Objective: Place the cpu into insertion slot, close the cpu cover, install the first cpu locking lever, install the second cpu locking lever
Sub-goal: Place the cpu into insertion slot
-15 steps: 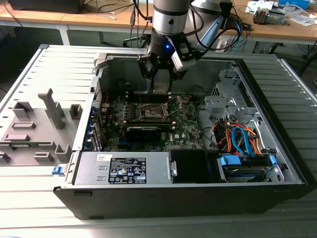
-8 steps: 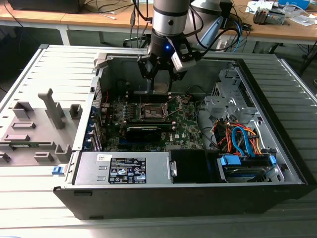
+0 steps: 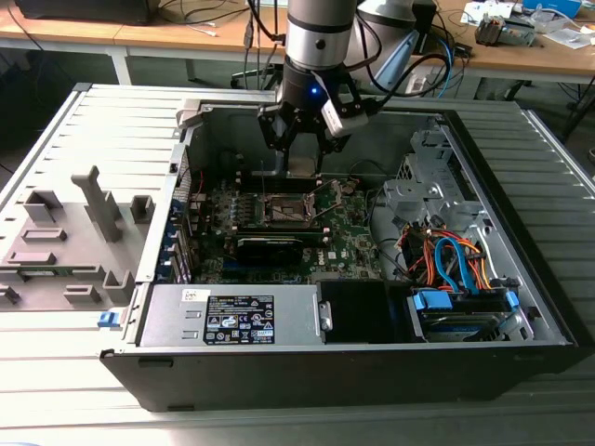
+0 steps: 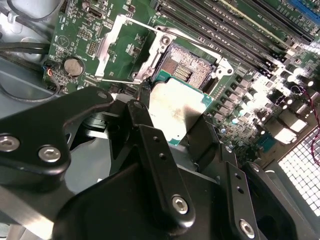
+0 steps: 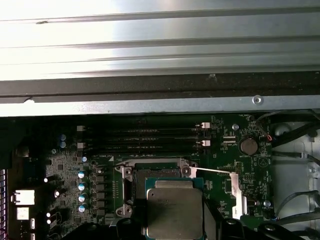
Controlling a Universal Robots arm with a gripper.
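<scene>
gripper (image 4: 172, 122): black fingers clamped on opposite edges of the cpu (image 4: 177, 105), metal lid up.
cpu: hangs over the near part of the insertion slot (image 4: 189, 67), not seated; contact with the rim cannot be told.
insertion slot: silver rim, dark contact field largely bare.
cpu cover (image 4: 106, 49): swung open just beside the slot; one thin locking lever (image 4: 120, 82) lies unlatched along it.
motherboard (image 3: 349, 232): green, flat in the open computer case (image 3: 521, 279).
step, by judgement: first of four, placing the cpu. it calls for the chip level and squared to the rim, centred over the contacts.
</scene>
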